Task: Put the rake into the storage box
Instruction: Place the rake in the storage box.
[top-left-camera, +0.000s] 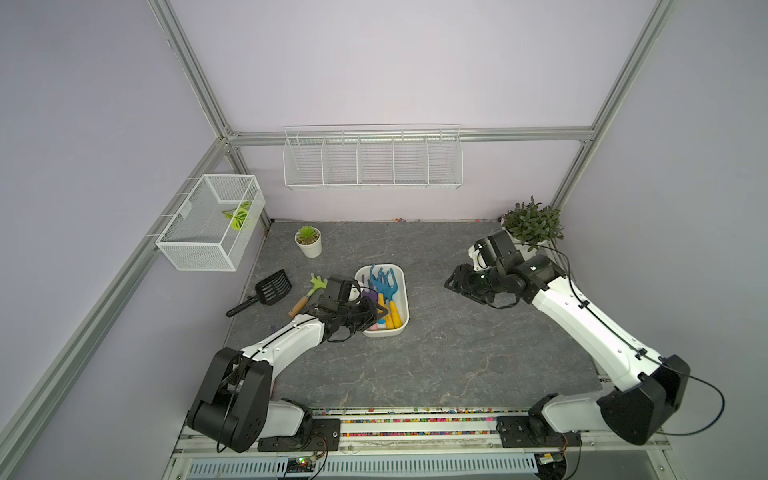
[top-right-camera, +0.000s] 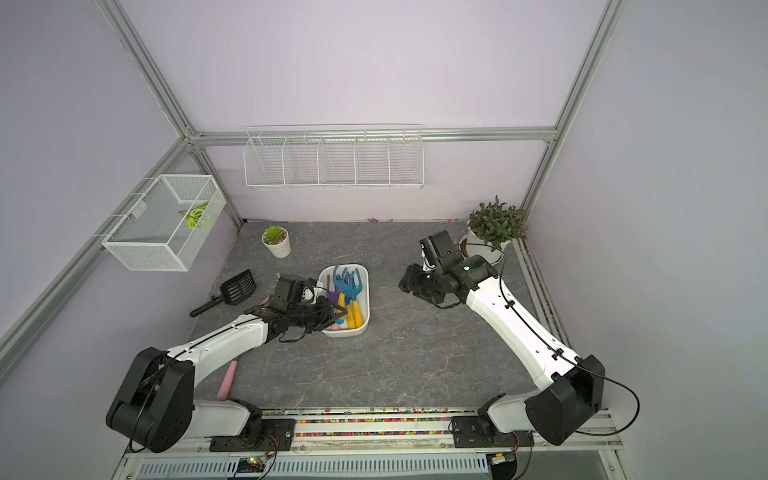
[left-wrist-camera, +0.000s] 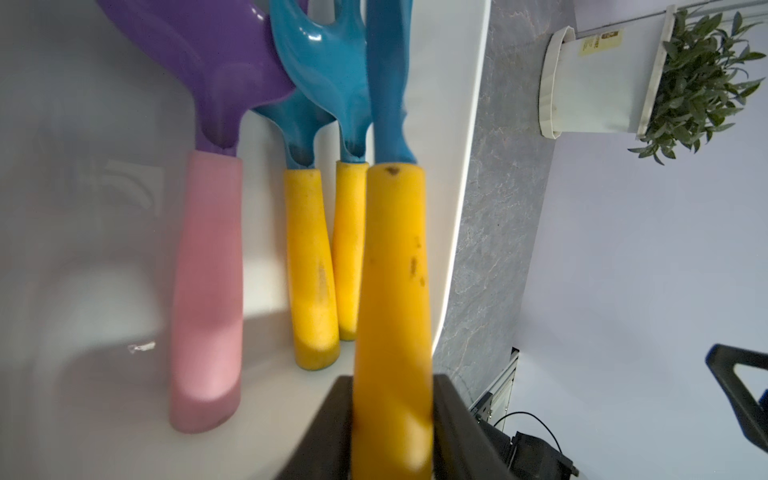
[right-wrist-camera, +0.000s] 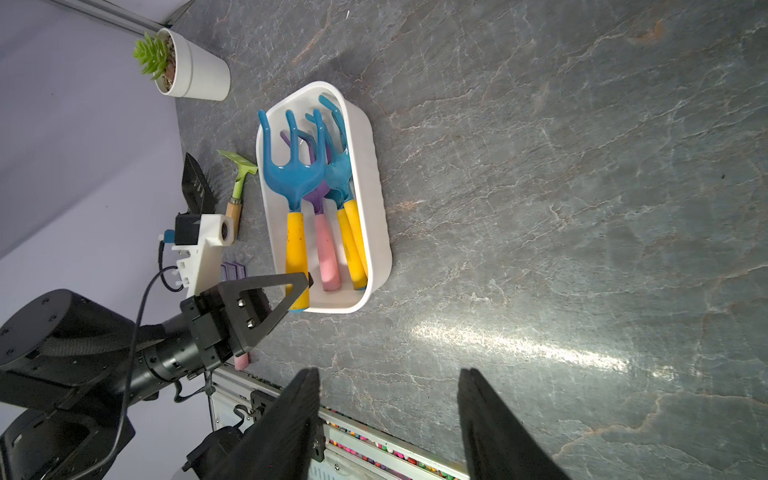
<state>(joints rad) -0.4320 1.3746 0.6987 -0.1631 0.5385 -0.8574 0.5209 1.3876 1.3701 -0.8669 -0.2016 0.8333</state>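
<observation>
1. Well, the rake (right-wrist-camera: 294, 195), blue-headed with a yellow handle (left-wrist-camera: 392, 270), is at the storage box (top-left-camera: 405, 305), which sits just left of centre in both top views. It runs lengthwise over the box, prongs toward the far end and the butt of the handle at the near rim.
2. The left jaws stand on either side of that handle, close to its butt. The left wrist view is smeared there, so I cannot tell whether they press on it or merely flank it.
3. The right jaws hang apart and empty above bare desk (top-left-camera: 457, 345), right of the box and well apart from it.
4. Inside the box lie a pink-handled purple rake (left-wrist-camera: 208, 282) and two more yellow-handled blue rakes (left-wrist-camera: 311, 266), side by side.
5. I'd judge the rake light and rigid, with nothing on it to bend or break. The glossy head looks slick, and its prongs could hook a neighbour's. The thick, duller handle is the place to grip, squeezed across its width near mid-length. A hold at the butt would let the head droop.
6. Left of the box in a top view, a green rake (top-left-camera: 308, 294) and a black slotted scoop (top-left-camera: 272, 287) lie on the desk.
</observation>
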